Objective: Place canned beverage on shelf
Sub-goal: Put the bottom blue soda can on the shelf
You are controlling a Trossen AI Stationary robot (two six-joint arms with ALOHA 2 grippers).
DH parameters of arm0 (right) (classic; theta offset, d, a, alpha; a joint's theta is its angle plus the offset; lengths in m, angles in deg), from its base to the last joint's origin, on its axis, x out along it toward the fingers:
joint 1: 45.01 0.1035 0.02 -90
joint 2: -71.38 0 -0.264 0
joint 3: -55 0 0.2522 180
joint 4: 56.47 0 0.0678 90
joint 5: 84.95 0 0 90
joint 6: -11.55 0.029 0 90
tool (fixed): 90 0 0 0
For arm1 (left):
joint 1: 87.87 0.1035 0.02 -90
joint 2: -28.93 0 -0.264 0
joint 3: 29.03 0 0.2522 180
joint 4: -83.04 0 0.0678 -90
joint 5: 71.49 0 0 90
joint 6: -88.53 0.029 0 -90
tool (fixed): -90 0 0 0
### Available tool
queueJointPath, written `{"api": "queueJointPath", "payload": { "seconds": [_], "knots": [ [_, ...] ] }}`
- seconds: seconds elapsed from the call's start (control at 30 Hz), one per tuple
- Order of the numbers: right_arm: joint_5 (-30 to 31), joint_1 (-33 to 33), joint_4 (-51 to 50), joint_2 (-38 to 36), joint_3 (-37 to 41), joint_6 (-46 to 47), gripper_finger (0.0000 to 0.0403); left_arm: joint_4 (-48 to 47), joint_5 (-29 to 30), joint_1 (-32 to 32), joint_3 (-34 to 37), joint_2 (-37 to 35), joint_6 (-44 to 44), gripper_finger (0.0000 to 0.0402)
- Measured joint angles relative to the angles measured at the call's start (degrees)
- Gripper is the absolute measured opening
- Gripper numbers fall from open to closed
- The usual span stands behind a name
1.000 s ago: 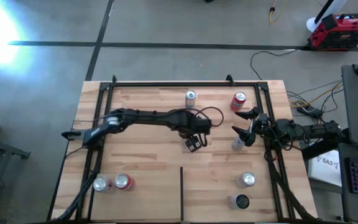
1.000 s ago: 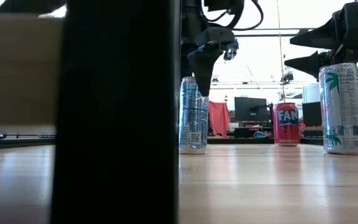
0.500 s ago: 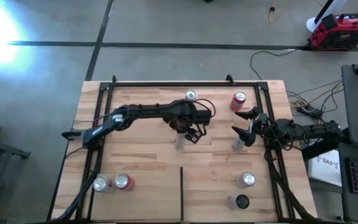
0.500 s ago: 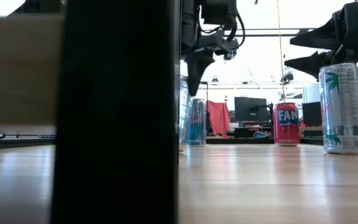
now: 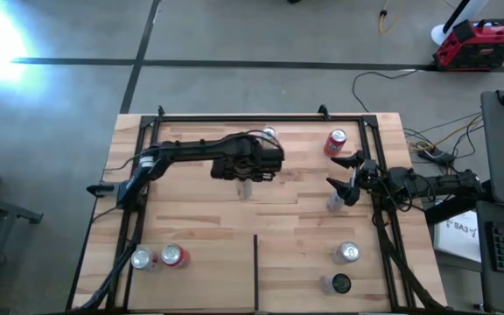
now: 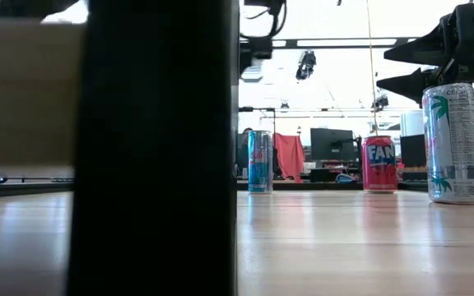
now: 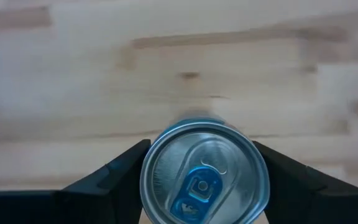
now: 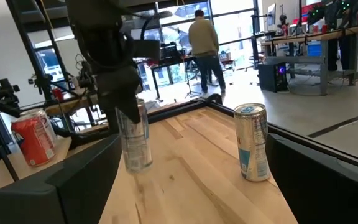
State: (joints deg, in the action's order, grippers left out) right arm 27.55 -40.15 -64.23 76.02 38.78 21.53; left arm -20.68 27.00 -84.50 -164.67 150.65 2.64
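Left gripper [image 5: 250, 168]: dark wedge fingers [image 7: 114, 177] flanked the slim silver can [image 7: 204, 177], blue pull-tab up; they clamped it. The can hung a little above the shelf [image 5: 199, 219], pale butcher-block in black rails. Right gripper [image 5: 332, 171] hung spread wide, empty.

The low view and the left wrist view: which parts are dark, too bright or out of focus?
Low view: a wide dark blurred bar close to the camera hides the left half; the room behind is very bright, and the shelf mirrors the cans. Left wrist view: the can top is fairly sharp, the wood grain behind it is blurred.
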Motion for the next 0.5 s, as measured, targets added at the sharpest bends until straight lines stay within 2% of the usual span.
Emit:
{"api": "queueJointPath", "payload": {
  "seconds": [0.27, 0.5],
  "knots": [
    [0.0, 0.0, 0.0, 0.0, 0.0, 0.0, 0.0382, 1.2, -0.1, -2.2, 20.5, -13.0, -21.7, 0.0234],
    [0.0, 0.0, 0.0, 0.0, 0.0, 0.1, 0.0382, 6.7, -0.5, -5.1, 31.1, -20.5, -44.9, 0.0235]
  ]
}}
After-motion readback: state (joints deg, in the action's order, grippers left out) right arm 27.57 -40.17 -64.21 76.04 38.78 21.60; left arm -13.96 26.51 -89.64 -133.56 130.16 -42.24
